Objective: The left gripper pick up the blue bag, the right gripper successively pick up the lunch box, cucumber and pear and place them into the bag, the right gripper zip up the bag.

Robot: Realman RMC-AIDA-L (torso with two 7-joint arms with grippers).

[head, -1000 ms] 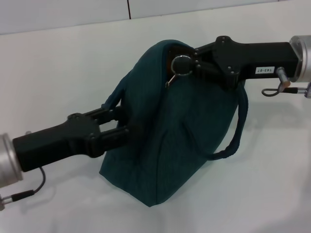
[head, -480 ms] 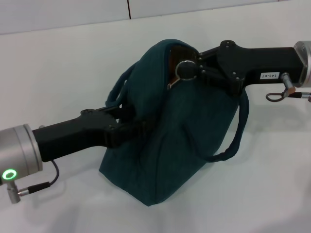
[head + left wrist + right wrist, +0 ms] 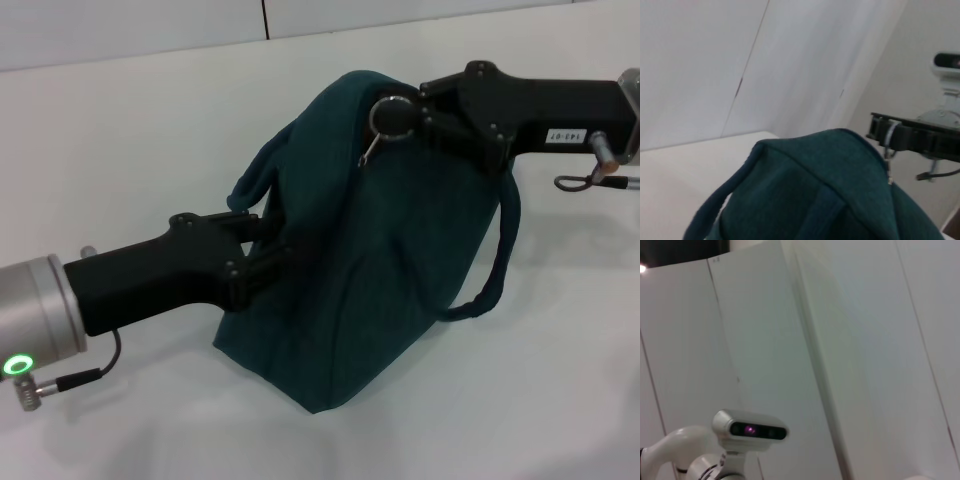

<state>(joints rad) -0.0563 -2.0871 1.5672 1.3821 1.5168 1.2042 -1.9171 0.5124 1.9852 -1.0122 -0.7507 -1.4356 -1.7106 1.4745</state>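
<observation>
1. The right gripper (image 3: pixel 398 112) is reaching in from the table's right edge and is holding the zipper pull (image 3: pixel 385 112), a metal ring at the top of the blue bag (image 3: pixel 400 260).
2. A thin metal tab is hanging down from that ring against the teal fabric.
3. The right arm is carrying a white label along its black body, and a thin cable is looping beneath its silver wrist near the right edge.
4. The left gripper (image 3: pixel 268 245) is coming in from the lower left corner and is closing on the bag's fabric on its left side, just below one loop handle (image 3: pixel 262 172).
5. A green ring light is glowing on the silver cylinder of the left arm, with a black cable trailing under it.
6. The blue bag is sitting near the middle of the white table (image 3: pixel 120 140), leaning with its top towards the far right, and its mouth is looking closed along the top.
7. A second loop handle (image 3: pixel 495 262) is drooping down the bag's right side.
8. In the left wrist view the bag (image 3: pixel 815 200) is filling the lower part, with the right gripper (image 3: pixel 890 135) at its top and the right arm's wrist camera (image 3: pixel 947 65) behind.
9. The right wrist view is showing only white wall panels and the left arm's wrist camera (image 3: pixel 750 429).
</observation>
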